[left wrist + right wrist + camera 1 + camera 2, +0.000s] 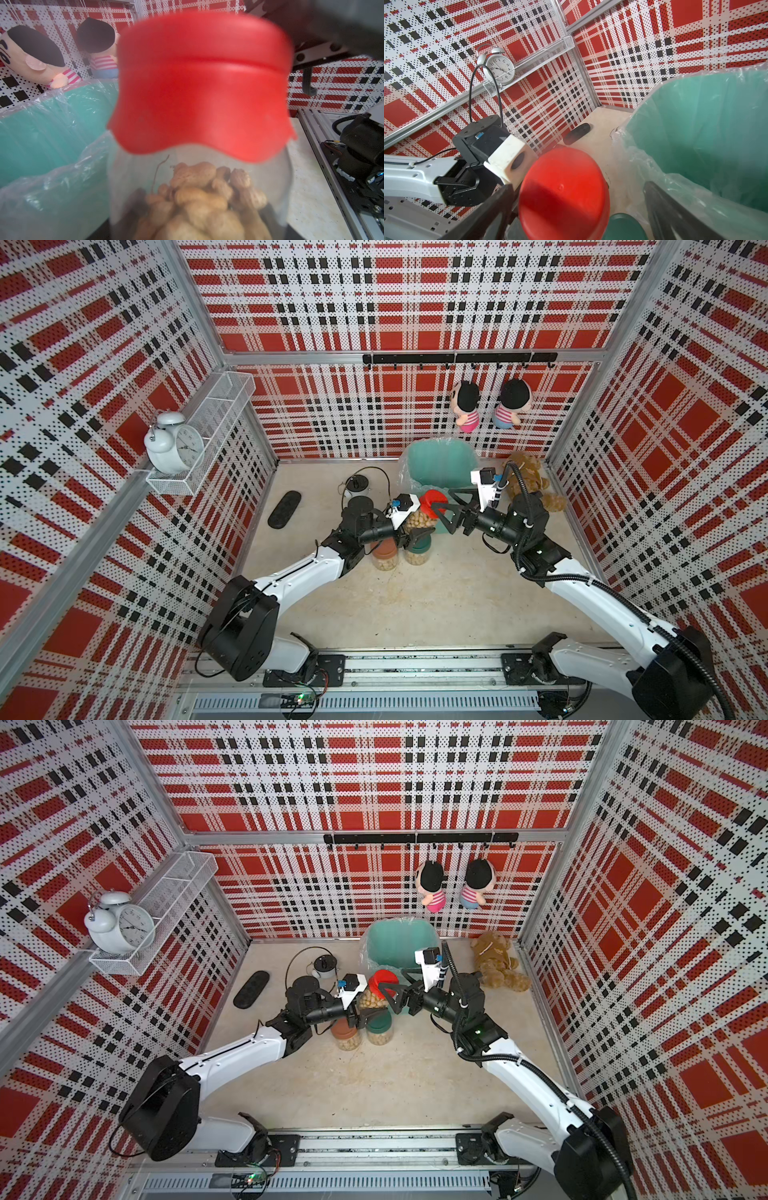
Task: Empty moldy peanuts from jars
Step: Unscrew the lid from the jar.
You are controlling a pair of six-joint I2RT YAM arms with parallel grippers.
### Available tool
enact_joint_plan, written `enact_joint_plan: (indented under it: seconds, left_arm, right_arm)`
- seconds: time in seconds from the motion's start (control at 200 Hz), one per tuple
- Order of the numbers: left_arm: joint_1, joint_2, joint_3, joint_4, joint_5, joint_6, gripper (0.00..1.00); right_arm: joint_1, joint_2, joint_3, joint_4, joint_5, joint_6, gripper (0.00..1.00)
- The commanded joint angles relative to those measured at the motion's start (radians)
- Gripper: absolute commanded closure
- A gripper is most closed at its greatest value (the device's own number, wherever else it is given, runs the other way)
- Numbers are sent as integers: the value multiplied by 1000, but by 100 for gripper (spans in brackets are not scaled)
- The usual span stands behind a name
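One red-lidded jar [420, 517] was held up near the middle of the table [415, 614]. Its body was a clear cylinder, and it seemed to lean, with the red lid [430, 498] pointing toward 1 o'clock. The lid was bright red, with one shallow groove around its side, and it sat on the jar. Through the clear wall the peanuts [199, 199] could be seen: pale tan, lumpy, in their shells, piled up to a little below the lid. A thin brown stalk [157, 176] rested against the inside of the wall. The close view was blurred, so whether the shells carried any green could not be told.

The left gripper [412, 534] was closed on the body of this jar, below the lid. The right gripper [441, 498] had its jaws wide apart on both sides of the red lid; in the right wrist view one finger [488, 209] was just beside the lid and the other was apart from it.

The teal bin [432, 460], lined with a clear plastic liner [41, 197], stood just beside the held jar at 1 o'clock. At 7 o'clock from the held jar stood the terracotta-lidded jar [385, 558], and at 6 o'clock the green-lidded jar [417, 553]; both were upright, lidded and showed tan peanuts inside.
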Motion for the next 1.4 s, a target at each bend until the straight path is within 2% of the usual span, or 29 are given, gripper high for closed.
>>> enact_joint_plan:
  seconds: [0.0,0.411,0.641,0.807,0.997,1.197,1.283,1.393]
  left_arm:
    - [-3,-3,-3,54,-6,-13,100]
    - [-5,5,2,54,1,-10,100]
    - [-6,13,4,54,10,-8,100]
    - [-5,16,6,54,14,-10,100]
    - [-3,13,7,54,25,-10,100]
    - [10,13,3,55,84,-12,100]
    - [16,13,2,54,116,-13,100]
    - [22,13,1,54,134,-12,100]
  right_arm:
    - [20,13,-1,54,60,25,0]
    - [48,70,31,37,112,3,3]
    - [53,89,32,70,113,8,11]
    - [53,99,41,77,86,-3,27]
    - [53,102,44,59,41,-30,55]
    - [50,70,58,-25,-19,-211,83]
    - [21,60,57,-35,-105,-309,90]
    - [-82,80,50,33,-329,-327,90]
